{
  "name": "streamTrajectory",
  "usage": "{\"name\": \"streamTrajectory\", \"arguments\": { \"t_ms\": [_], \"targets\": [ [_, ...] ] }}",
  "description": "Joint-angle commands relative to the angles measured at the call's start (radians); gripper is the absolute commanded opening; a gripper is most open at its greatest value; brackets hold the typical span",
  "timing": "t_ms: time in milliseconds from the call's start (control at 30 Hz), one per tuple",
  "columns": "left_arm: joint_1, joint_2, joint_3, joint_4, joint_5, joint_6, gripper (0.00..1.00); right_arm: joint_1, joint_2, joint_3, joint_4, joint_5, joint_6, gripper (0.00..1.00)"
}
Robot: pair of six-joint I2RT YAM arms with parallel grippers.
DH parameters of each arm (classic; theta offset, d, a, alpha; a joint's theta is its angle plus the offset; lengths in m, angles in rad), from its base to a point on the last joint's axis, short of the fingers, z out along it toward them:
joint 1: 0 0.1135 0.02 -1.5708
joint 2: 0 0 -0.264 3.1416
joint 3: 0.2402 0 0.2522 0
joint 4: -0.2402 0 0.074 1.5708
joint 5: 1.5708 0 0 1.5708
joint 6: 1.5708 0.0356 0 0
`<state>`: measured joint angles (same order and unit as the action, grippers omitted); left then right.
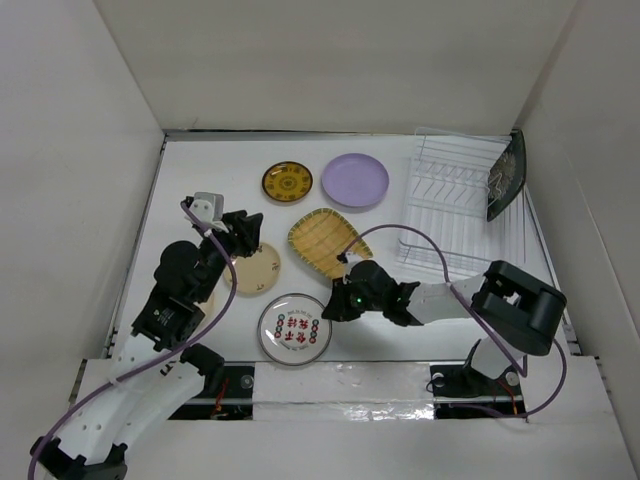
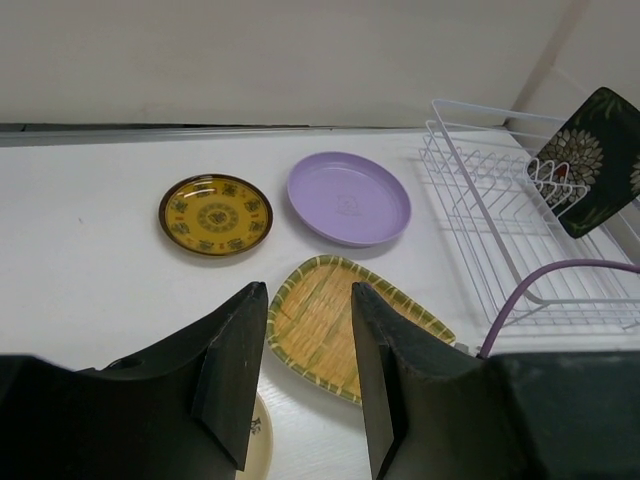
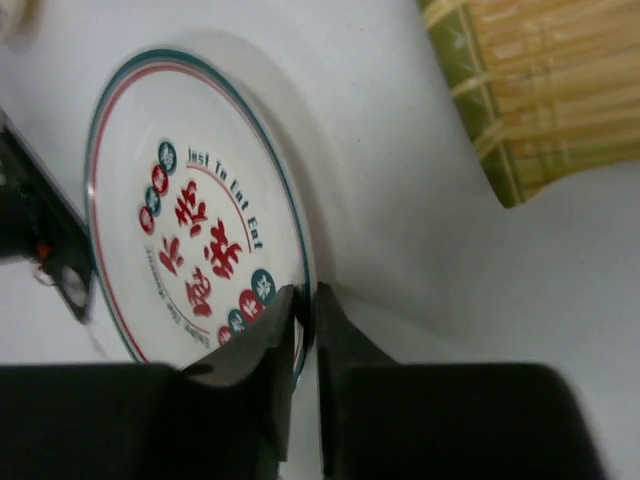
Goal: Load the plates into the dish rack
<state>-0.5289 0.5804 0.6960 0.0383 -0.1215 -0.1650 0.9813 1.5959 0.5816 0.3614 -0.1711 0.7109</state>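
Note:
My right gripper (image 1: 333,308) is shut on the right rim of the white plate with red characters (image 1: 293,329), which lies near the table's front; the wrist view shows the rim between the fingers (image 3: 305,292). My left gripper (image 1: 247,230) is open and empty above the cream speckled plate (image 1: 258,270), whose edge shows in the left wrist view (image 2: 258,445). The yellow ribbed plate (image 1: 325,240), the brown-and-yellow plate (image 1: 287,182) and the lavender plate (image 1: 355,180) lie on the table. The white wire dish rack (image 1: 455,210) stands at the back right. The plain cream plate is mostly hidden by my left arm.
A dark patterned square plate (image 1: 505,175) stands on edge at the rack's right end, also in the left wrist view (image 2: 595,155). White walls enclose the table on three sides. A purple cable (image 1: 400,235) loops over the rack's front.

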Motion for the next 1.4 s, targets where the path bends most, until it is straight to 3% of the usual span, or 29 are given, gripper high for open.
{"name": "streamTrajectory", "arguments": {
  "t_ms": [0,33,167,267,400,433,533,600,733,933,1100,1200,1367],
  "targets": [
    [0.003,-0.024,0.008,0.038,0.031,0.001,0.36,0.003,0.015,-0.025,0.053,-0.011,0.061,0.05],
    [0.003,-0.027,0.013,0.038,0.045,-0.002,0.36,-0.006,0.007,-0.031,0.053,-0.016,0.067,0.00],
    [0.003,-0.056,0.020,0.037,0.095,-0.013,0.37,-0.006,-0.114,-0.037,-0.021,0.001,0.061,0.00],
    [0.003,-0.086,0.028,0.031,0.114,-0.018,0.38,-0.006,-0.293,0.036,-0.185,0.050,-0.005,0.00],
    [0.003,-0.093,0.046,0.005,0.235,-0.039,0.38,-0.119,-0.514,0.214,-0.483,0.273,-0.140,0.00],
    [0.003,-0.093,0.053,0.000,0.288,-0.044,0.38,-0.204,-0.562,0.295,-0.527,0.391,-0.155,0.00],
    [0.003,-0.105,0.043,-0.005,0.351,-0.050,0.38,-0.309,-0.585,0.409,-0.599,0.596,-0.235,0.00],
    [0.003,-0.126,0.037,-0.014,0.391,-0.059,0.37,-0.407,-0.556,0.538,-0.627,0.672,-0.321,0.00],
    [0.003,-0.201,0.004,-0.025,0.450,-0.062,0.35,-0.527,-0.395,0.739,-0.619,1.069,-0.529,0.00],
    [-0.049,-0.324,-0.030,-0.035,0.369,-0.051,0.34,-0.687,-0.173,0.949,-0.549,1.338,-0.845,0.00],
    [-0.079,-0.332,-0.030,-0.035,0.356,-0.048,0.35,-0.721,-0.044,0.980,-0.373,1.416,-1.150,0.00],
    [-0.089,-0.340,-0.030,-0.037,0.349,-0.047,0.36,-0.740,0.001,0.972,-0.291,1.421,-1.251,0.00],
    [-0.089,-0.347,-0.030,-0.037,0.327,-0.045,0.37,-0.786,0.050,0.943,-0.358,1.366,-1.165,0.00]
  ]
}}
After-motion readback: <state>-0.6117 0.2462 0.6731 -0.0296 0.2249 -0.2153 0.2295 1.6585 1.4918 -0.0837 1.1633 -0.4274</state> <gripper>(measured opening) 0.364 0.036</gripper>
